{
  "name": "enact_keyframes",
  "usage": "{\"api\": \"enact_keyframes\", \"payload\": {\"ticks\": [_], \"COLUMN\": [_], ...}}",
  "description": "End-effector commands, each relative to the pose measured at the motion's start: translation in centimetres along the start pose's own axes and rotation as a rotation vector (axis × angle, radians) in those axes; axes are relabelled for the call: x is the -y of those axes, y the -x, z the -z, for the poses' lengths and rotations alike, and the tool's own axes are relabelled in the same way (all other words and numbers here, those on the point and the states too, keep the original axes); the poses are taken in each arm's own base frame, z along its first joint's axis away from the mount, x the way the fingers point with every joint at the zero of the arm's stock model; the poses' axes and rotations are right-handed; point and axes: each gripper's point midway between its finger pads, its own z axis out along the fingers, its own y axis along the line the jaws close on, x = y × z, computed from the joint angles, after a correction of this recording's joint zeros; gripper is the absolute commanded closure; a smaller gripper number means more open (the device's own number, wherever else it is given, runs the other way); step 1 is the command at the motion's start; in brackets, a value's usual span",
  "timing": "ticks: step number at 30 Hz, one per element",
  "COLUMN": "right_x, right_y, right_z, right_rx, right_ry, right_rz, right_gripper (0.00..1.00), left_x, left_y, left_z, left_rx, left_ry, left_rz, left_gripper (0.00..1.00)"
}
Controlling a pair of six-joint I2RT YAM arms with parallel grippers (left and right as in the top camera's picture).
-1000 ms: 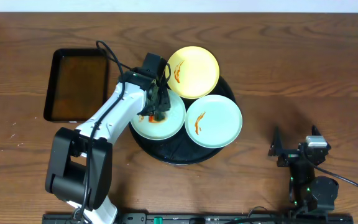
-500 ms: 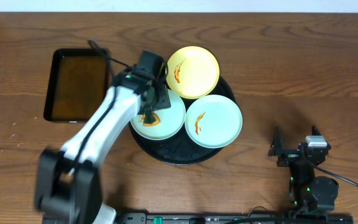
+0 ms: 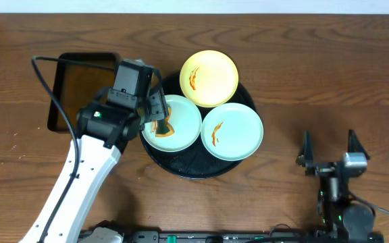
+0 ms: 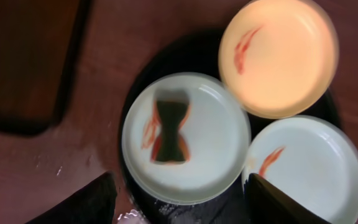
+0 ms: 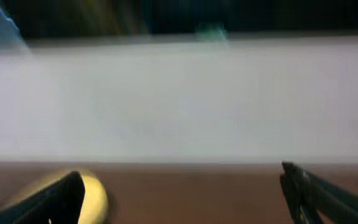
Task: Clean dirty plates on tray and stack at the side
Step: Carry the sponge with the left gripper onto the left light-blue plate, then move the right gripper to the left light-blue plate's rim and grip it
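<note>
The round black tray (image 3: 181,167) holds three plates. A pale yellow plate (image 3: 210,77) with an orange streak sits at its far edge. A mint-blue plate (image 3: 232,130) with a streak sits on the right. The left mint-blue plate (image 3: 181,125) carries a small dark pad (image 3: 162,127) and sauce smears. My left gripper (image 3: 158,113) hovers open and empty above that plate's left edge. In the left wrist view (image 4: 179,208) its fingers frame the plate (image 4: 210,143) and the pad (image 4: 169,130). My right gripper (image 3: 328,150) is open and empty, far right of the tray.
A rectangular black tray (image 3: 80,91) with brownish liquid lies left of the round tray, just beside my left arm. The right wrist view is blurred. It shows open fingers (image 5: 185,199), brown table and the yellow plate's edge (image 5: 95,199).
My left gripper has let go of the dark pad, which stays on the left mint-blue plate, and has risen and pulled back to the left. The right gripper has shifted and tilted up.
</note>
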Motion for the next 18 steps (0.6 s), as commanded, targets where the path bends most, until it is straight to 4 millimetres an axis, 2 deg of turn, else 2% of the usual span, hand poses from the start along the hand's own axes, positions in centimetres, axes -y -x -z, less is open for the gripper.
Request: {"api": "enact_keyframes", "payload": {"ticks": [1,3,6,7,11,13,15,16,18], "right_x": [-4.6,-5.5,-7.3,-9.2,-12.5,-13.3,-13.3,-13.4,-14.0], "right_y": [4.5,7.0,9.5,11.3,13.7,13.9,13.3,12.7,11.3], "right_z": [1.0,1.5,1.1,0.2,-2.7,-5.0,-7.2,-8.2,-9.8], "right_rx": [0.168,0.225,0.172,0.090,-0.172,-0.366,-0.553,-0.652,-0.826], "right_ry": [0.268,0.324,0.425,0.541,0.813,0.906,0.908,0.908,0.913], "right_rz": [-0.074,-0.089,-0.058,0.004,-0.023,-0.141,-0.268,-0.322,-0.424], "right_gripper": [0.01,0.01,0.01,0.01,0.01,0.01,0.01,0.01,0.01], "left_x": [-1.8,-2.7,-3.7,-4.1,-4.6,-4.7,-4.8,-4.9,-5.0], "left_y": [0.1,0.2,0.3,0.4,0.3,0.1,-0.2,-0.3,-0.5], "left_z": [-0.2,-0.3,-0.3,-0.4,-0.4,-0.3,-0.3,-0.3,-0.3], "left_rx": [-0.013,-0.020,-0.022,-0.022,-0.031,-0.040,-0.051,-0.055,-0.065], "left_ry": [0.061,0.079,0.097,0.104,0.117,0.122,0.127,0.129,0.135], "left_rz": [0.021,0.041,0.067,0.075,0.087,0.085,0.084,0.084,0.082], "left_gripper": [0.33,0.33,0.29,0.26,0.26,0.26,0.26,0.21,0.20]}}
